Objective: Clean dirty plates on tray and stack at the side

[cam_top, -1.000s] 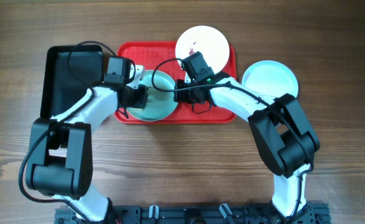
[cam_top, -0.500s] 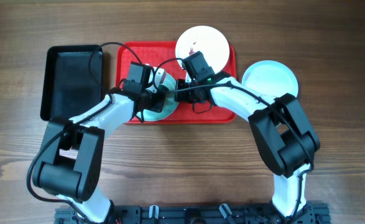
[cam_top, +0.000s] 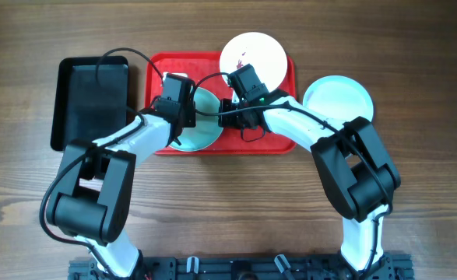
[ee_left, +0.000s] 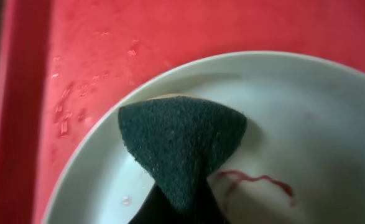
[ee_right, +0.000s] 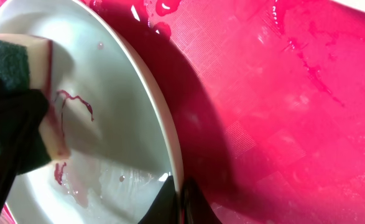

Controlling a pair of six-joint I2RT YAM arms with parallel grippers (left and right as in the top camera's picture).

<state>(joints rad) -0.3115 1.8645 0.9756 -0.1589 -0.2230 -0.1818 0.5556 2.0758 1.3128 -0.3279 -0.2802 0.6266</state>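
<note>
Left hand [cam_top: 183, 117] of mine pinches a sponge [ee_left: 179, 146] against the smeared plate [ee_left: 306, 124] inside the red tray [ee_left: 107, 43]; my right hand [ee_right: 181, 202] pinches that plate's rim.

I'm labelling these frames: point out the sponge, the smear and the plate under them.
sponge [ee_left: 179, 143], left wrist view, dark scouring face.
smear [ee_left: 252, 178], left wrist view, middle of streak.
plate [ee_left: 322, 112], left wrist view, bare inside.

Tray [cam_top: 279, 140]: red, wet, lying under both grippers. I see the smeared plate [cam_top: 203, 134] on it, pale, with its rim pinched by the right gripper [cam_top: 226, 118] and a red-brown streak beside the left gripper's [cam_top: 183, 117] sponge [ee_left: 179, 140]. White plate [cam_top: 253, 54], speckled, is beyond the right gripper. Pale blue plate [cam_top: 337, 99] is off-tray, to that gripper's right.
</note>
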